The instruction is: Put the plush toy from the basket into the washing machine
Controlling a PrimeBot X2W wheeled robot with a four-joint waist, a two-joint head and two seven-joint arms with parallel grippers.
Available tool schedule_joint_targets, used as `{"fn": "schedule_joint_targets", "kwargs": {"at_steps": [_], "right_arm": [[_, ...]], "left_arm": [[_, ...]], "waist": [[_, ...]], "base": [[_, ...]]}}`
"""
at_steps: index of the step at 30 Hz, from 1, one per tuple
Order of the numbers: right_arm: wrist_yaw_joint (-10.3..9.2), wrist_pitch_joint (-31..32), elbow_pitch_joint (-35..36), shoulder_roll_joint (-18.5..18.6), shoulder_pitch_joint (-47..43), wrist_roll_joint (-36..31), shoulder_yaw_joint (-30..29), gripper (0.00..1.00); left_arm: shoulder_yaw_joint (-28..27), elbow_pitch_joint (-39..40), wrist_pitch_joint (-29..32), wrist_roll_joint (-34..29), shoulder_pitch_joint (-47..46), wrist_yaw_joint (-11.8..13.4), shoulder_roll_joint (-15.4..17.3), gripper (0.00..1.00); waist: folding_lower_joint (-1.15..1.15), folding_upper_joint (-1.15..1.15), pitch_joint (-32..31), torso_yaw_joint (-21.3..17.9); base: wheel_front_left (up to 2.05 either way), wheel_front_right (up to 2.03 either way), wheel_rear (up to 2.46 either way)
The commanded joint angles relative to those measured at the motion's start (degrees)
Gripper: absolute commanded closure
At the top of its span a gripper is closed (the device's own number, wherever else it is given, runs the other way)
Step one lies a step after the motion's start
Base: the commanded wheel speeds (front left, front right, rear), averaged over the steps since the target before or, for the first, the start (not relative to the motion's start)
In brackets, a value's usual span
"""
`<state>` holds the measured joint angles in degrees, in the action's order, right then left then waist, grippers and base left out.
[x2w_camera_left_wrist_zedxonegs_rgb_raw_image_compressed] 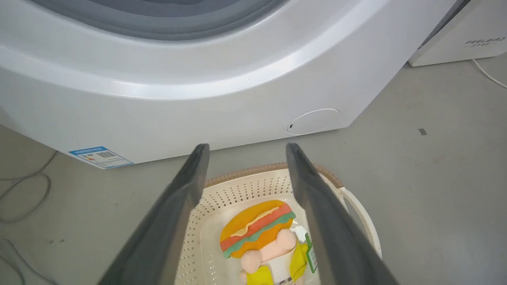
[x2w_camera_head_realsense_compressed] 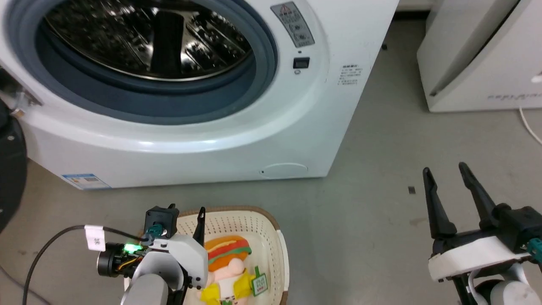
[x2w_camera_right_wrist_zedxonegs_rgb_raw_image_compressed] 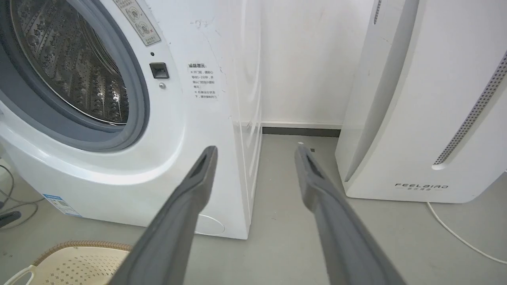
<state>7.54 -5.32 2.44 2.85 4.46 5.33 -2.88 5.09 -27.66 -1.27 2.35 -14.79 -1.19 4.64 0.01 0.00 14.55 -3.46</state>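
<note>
The plush toy (x2w_camera_head_realsense_compressed: 226, 254) with its hamburger head and yellow shirt lies on its back in the cream basket (x2w_camera_head_realsense_compressed: 254, 220) on the floor, right in front of the washing machine (x2w_camera_head_realsense_compressed: 296, 127). The porthole is uncovered and shows the steel drum (x2w_camera_head_realsense_compressed: 148, 38). My left gripper (x2w_camera_head_realsense_compressed: 186, 208) hovers open over the basket's left half. In the left wrist view the plush toy (x2w_camera_left_wrist_zedxonegs_rgb_raw_image_compressed: 257, 229) lies in the basket (x2w_camera_left_wrist_zedxonegs_rgb_raw_image_compressed: 257, 168) below and between the spread fingers of the left gripper (x2w_camera_left_wrist_zedxonegs_rgb_raw_image_compressed: 246, 146), untouched. My right gripper (x2w_camera_head_realsense_compressed: 444, 167) is open and empty over bare floor to the right; the right wrist view shows the right gripper (x2w_camera_right_wrist_zedxonegs_rgb_raw_image_compressed: 256, 148) aimed past the washing machine's (x2w_camera_right_wrist_zedxonegs_rgb_raw_image_compressed: 190, 130) right corner.
A white FEELBIRD appliance (x2w_camera_head_realsense_compressed: 478, 63) stands at the right with a white cable (x2w_camera_head_realsense_compressed: 529, 125) on the floor beside it. The black-rimmed door (x2w_camera_head_realsense_compressed: 10, 169) swings out at the far left. Loose cables (x2w_camera_left_wrist_zedxonegs_rgb_raw_image_compressed: 23, 198) lie on the grey floor at the left.
</note>
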Motion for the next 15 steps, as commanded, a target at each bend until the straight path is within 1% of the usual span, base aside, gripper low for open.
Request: {"fn": "schedule_joint_targets", "kwargs": {"at_steps": [1,15], "right_arm": [[-0.02,-0.7,0.5,0.0,1.6,0.7,-0.3,0.00],[-0.03,-2.3,2.3,0.0,5.1,1.9,-1.3,0.00]], "left_arm": [[0.4,-1.9,0.4,0.4,-1.8,0.0,0.6,0.00],[2.4,-9.7,3.6,1.3,-7.8,-0.1,1.6,0.00]], "waist": [[-0.01,0.00,2.0,-0.6],[-0.01,0.00,11.2,-1.4]], "base": [[0.00,0.00,0.00],[0.00,0.00,0.00]]}}
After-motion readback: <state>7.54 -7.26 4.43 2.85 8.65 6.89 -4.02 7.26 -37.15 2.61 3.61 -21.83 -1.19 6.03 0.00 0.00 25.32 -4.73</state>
